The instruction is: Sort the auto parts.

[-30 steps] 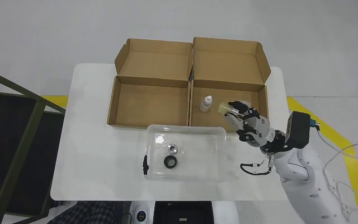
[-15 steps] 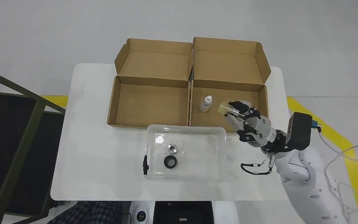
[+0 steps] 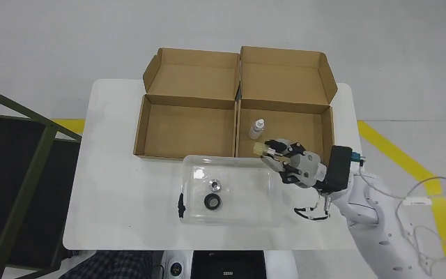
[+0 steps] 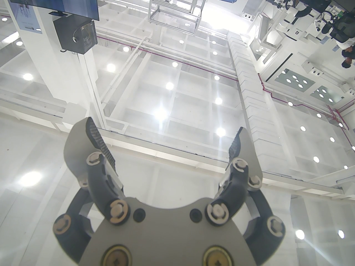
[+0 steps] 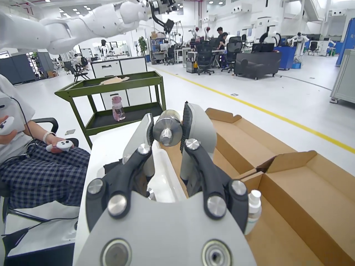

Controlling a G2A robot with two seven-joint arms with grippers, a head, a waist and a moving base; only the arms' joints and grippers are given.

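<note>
Right gripper [image 5: 166, 128]: fingers closed on a short metal cylinder [image 5: 165, 133], held above the line where the right box's [image 3: 310, 122] front wall meets the bin's [image 3: 230, 160] far rim, near the bottle [image 3: 258, 127]. Left gripper [image 4: 165, 132]: spread wide, empty, facing the ceiling. For a clean placement, probably centre over the chosen box, lower past its wall, then release; the cylinder may roll.

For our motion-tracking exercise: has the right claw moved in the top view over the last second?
Yes. The right claw, shut on a small cylindrical part, has shifted from over the right cardboard box toward the clear bin.
</note>
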